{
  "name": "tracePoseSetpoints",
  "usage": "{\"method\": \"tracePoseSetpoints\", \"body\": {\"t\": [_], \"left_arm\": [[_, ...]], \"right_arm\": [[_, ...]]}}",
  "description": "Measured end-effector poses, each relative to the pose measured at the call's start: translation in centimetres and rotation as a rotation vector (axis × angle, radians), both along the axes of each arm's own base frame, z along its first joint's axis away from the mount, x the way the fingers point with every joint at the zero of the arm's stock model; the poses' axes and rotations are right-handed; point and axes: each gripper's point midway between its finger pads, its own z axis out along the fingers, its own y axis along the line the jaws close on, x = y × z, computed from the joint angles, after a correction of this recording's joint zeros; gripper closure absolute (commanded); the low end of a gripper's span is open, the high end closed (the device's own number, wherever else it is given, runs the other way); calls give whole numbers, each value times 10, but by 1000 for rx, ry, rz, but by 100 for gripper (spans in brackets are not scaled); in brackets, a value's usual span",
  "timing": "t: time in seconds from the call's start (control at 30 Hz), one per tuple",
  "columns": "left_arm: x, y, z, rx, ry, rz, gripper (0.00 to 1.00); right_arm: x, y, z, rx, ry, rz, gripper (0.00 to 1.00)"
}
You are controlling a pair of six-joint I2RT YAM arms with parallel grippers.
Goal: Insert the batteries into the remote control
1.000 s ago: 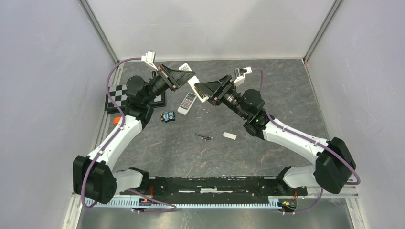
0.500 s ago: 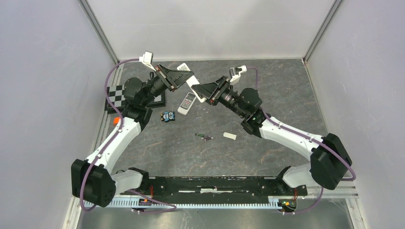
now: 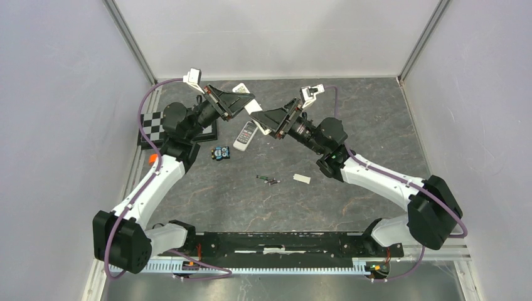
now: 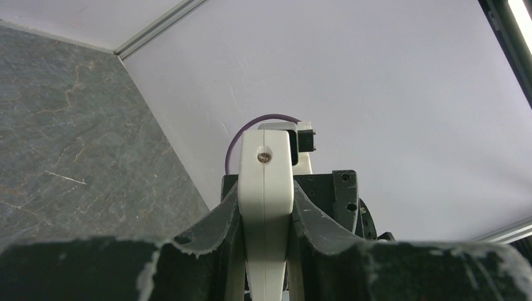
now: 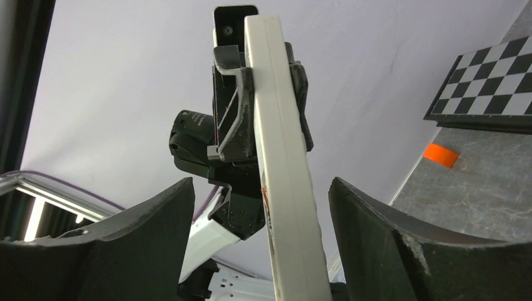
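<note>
In the top view, the left hand (image 3: 246, 102) and right hand (image 3: 263, 119) cover most of the white remote (image 3: 255, 108); you see only a short stretch. On the counter (image 3: 376, 113), on the near side of the white remote, the batteries (image 3: 268, 180) are too small to count. In the left wrist view the white remote (image 4: 266, 207) shows edge-on, cut off by the bottom edge. The same applies in the right wrist view (image 5: 285, 188).

Left arm (image 3: 147, 188) and right arm (image 3: 383, 182) in white shells with black joint housings; purple cable (image 3: 166, 80) looped along each; green light (image 3: 339, 154) on the right arm; black wedge-shaped fingers (image 5: 157, 232), edges chipped pale grey
</note>
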Motion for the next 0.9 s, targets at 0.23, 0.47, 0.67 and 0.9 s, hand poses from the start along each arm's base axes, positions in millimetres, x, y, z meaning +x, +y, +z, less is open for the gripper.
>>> {"method": "tracePoseSetpoints", "body": {"t": [0.23, 0.47, 0.67, 0.9], "left_arm": [[1, 0, -4, 8, 20, 0, 98], [2, 2, -4, 4, 16, 4, 98], [3, 1, -8, -14, 25, -7, 98], [1, 1, -8, -13, 13, -18, 98]], "right_arm": [[-6, -10, -11, -37, -37, -5, 31], [-6, -16, -34, -86, -12, -20, 58], [-6, -18, -34, -71, -8, -17, 41], [0, -23, -38, -69, -10, -34, 47]]}}
